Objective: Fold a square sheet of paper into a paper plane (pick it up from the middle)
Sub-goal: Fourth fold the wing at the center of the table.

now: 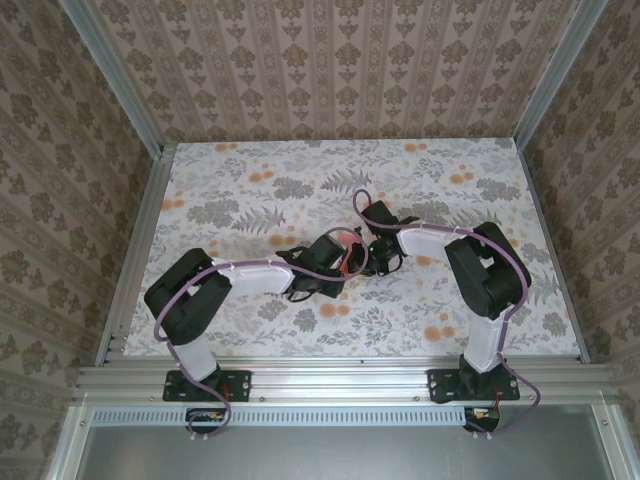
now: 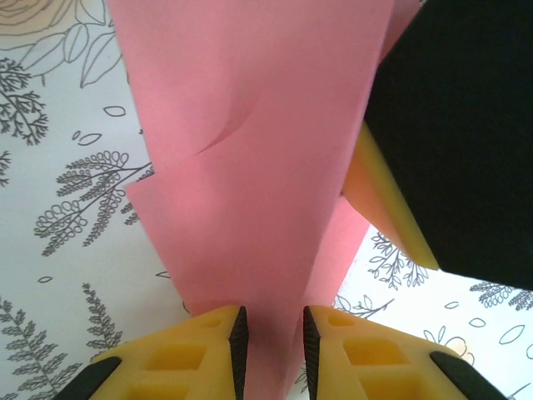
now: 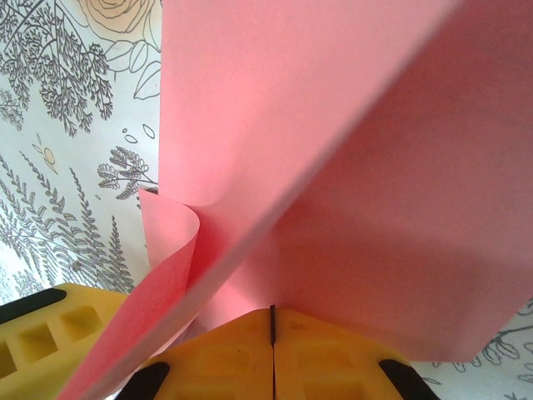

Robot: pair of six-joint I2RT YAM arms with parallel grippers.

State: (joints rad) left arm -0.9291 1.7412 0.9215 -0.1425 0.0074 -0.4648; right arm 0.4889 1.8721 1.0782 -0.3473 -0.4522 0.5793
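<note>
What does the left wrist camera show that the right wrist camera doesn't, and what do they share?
Left wrist: the left tool with jaws slightly apart, the pink paper running through the gap, a short crease in it, and the other arm's black body on the right. Right wrist: the right tool pinched shut on the paper, one edge curling over on the left. Both: the pink paper in front of the leaf-printed table.
</note>
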